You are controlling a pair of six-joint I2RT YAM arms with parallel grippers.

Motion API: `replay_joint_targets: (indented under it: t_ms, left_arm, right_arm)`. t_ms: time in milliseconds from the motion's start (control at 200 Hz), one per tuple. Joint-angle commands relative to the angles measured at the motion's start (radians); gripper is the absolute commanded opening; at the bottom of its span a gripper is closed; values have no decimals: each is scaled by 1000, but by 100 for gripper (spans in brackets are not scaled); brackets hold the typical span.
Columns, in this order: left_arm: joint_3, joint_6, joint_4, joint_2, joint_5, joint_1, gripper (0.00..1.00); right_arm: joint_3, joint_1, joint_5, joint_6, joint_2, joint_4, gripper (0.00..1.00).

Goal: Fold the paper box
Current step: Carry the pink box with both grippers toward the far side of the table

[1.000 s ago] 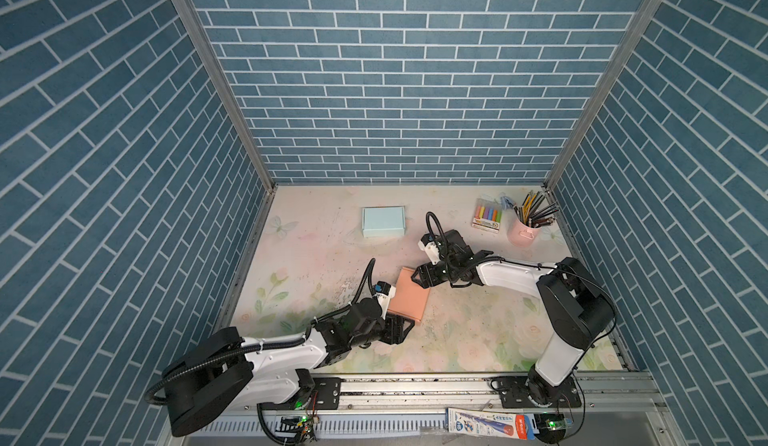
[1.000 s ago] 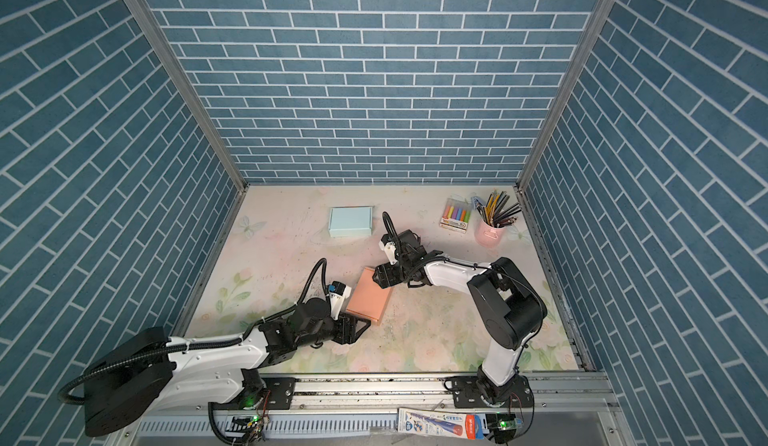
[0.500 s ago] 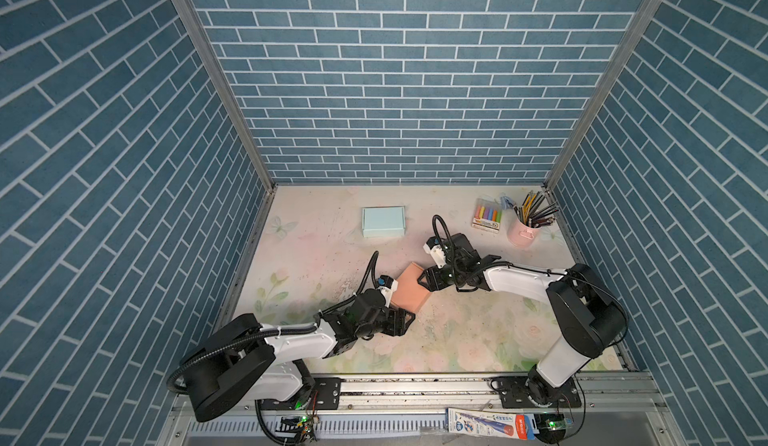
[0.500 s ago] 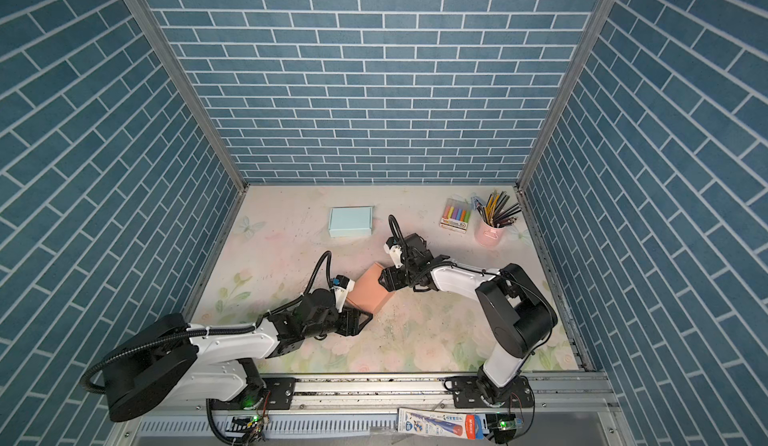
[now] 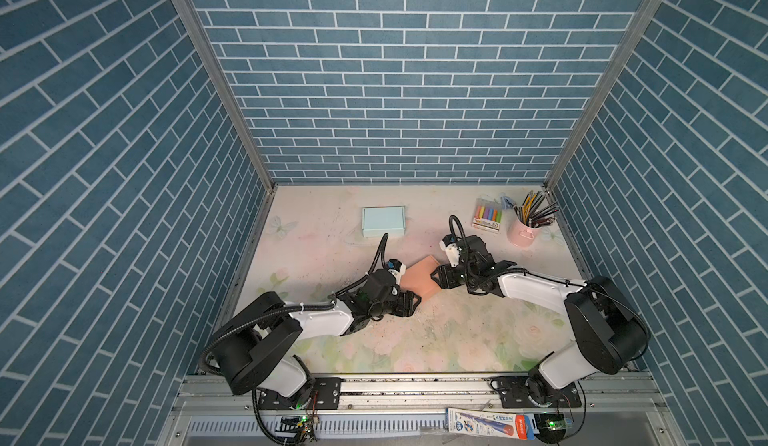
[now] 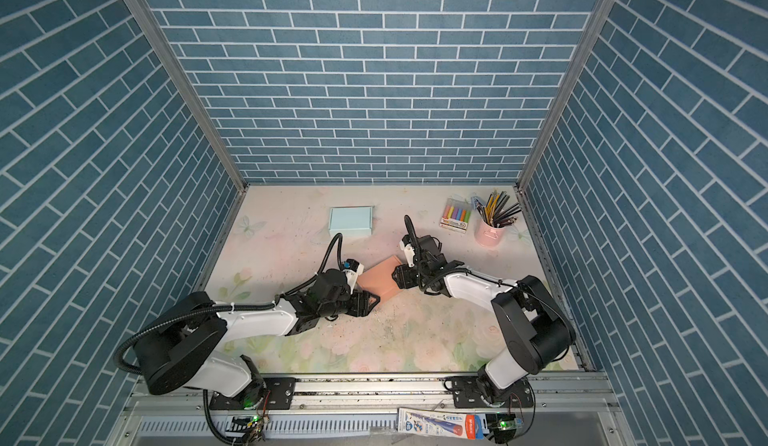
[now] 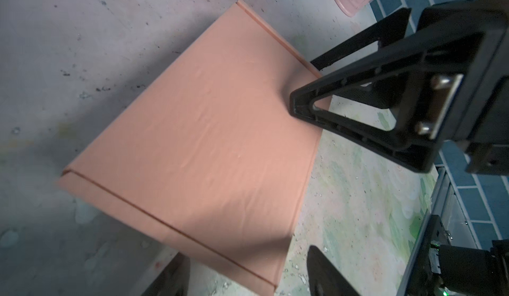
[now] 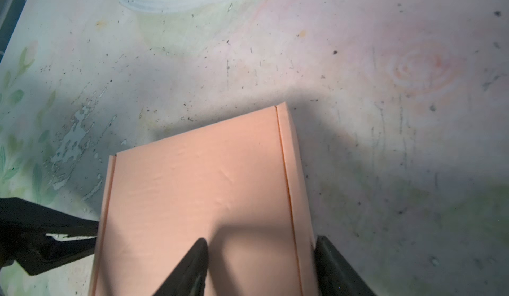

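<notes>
Box: the salmon-pink, flat rectangular paper box (image 5: 420, 277) lies closed on the floral-printed table mat (image 5: 457, 340), directly between the two sets of fingers; seams show along two of its sides.

Left side: the left gripper (image 7: 245, 256) has its fingers spread, one on either side of the box's nearest corner; they grip nothing; I judge it a backstop, so the box cannot slide when pressed from opposite.

Right side: the right gripper (image 8: 260, 239) also has its fingers parted; one lies over the lid, the other just outside the side wall, the seam between them; whether either presses the card I cannot tell; likely placed to seat that edge.

Stage: folding looks nearly finished; squaring remains, by my reading.

Risk: light card; a one-sided push could spin it.

Aside: a pale blue flat box (image 5: 383, 221) sits well beyond both sets of fingers.
</notes>
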Motion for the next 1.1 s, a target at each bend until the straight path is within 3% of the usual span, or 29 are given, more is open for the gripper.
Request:
replay_joint_targets:
  t_ms: [0,565,740,1095]
  left_arm:
    - [85,49,102,36,49,14,67]
    - [428,130,20,300,119,68,65]
    - [527,140,16,385,131,86,65]
    - [728,151,-23,536,140,123,64]
  right_arm:
    - [-12,13,-80,33,-30,13,62]
    - [21,-145,-136,-2,-4,31,59]
    - [44,-201,-199,-6,44,69,57]
    - [117,-248,-207,-12,145,102,55]
